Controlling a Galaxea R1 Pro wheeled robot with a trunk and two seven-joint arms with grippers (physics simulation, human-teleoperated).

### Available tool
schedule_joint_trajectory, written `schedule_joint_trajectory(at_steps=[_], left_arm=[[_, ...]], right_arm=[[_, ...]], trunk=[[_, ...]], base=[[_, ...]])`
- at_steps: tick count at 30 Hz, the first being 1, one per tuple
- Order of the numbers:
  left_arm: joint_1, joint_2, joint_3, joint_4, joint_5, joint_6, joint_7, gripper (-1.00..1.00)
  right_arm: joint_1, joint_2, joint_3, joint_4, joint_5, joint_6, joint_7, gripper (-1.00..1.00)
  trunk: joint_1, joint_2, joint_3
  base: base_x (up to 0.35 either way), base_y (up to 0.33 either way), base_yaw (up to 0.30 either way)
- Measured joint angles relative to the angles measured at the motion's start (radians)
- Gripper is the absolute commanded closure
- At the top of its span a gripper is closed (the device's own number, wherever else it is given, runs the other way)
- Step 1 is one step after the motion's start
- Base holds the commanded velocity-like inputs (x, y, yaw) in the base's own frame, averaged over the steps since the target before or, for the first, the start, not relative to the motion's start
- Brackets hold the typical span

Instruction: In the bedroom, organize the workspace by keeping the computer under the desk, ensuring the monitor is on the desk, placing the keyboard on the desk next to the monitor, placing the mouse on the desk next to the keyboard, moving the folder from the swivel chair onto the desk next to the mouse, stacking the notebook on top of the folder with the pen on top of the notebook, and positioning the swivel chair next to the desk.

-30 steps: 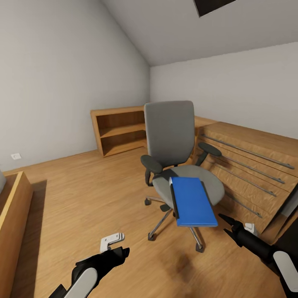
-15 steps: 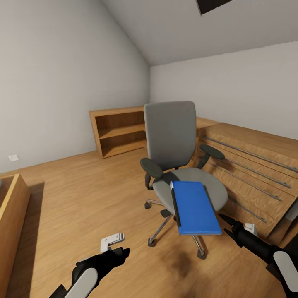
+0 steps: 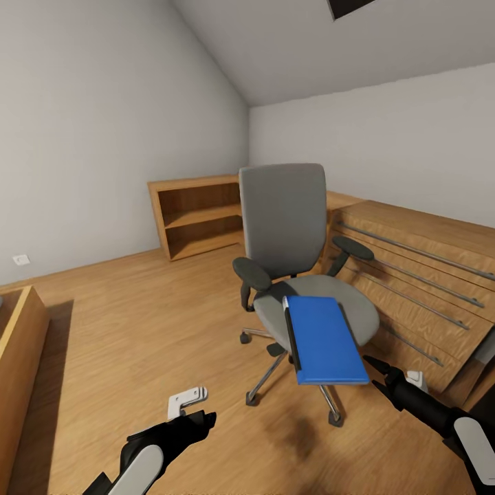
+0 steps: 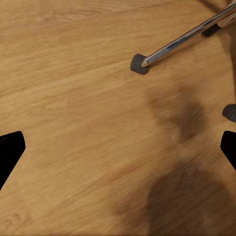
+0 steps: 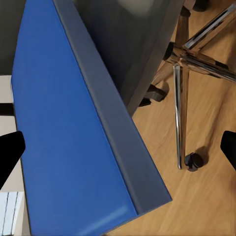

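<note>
The grey swivel chair (image 3: 283, 220) stands on the wood floor in the middle of the room, facing me. On its seat lies the folder (image 3: 323, 340), a flat blue slab with a grey edge (image 5: 113, 118), jutting past the seat's front. A thin dark strip with a white tip (image 3: 285, 303) runs along its left side; I cannot tell whether that is the pen. My right gripper (image 3: 380, 369) is open, low and just right of the folder's front corner. My left gripper (image 3: 197, 420) is open above bare floor, left of the chair's chrome base (image 4: 140, 64).
A light-wood chest with long bar handles (image 3: 419, 275) stands close behind and right of the chair. An open wooden bookshelf (image 3: 196, 216) sits against the back wall. A wooden furniture edge (image 3: 20, 357) lines the left side. Open floor lies left of the chair.
The whole view has shifted a little, so the chair and folder sit slightly further right. Both arms hold the same pose and both grippers stay open.
</note>
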Motion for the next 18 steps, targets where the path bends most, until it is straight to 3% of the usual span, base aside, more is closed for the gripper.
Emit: schedule_joint_trajectory(at_steps=[18], left_arm=[[0.000,0.000,0.001,0.000,0.000,0.000,-0.002,-1.00]], right_arm=[[0.000,0.003,0.003,0.000,-0.001,0.000,0.000,-1.00]], trunk=[[0.000,0.000,0.000]], base=[[0.000,0.000,0.000]])
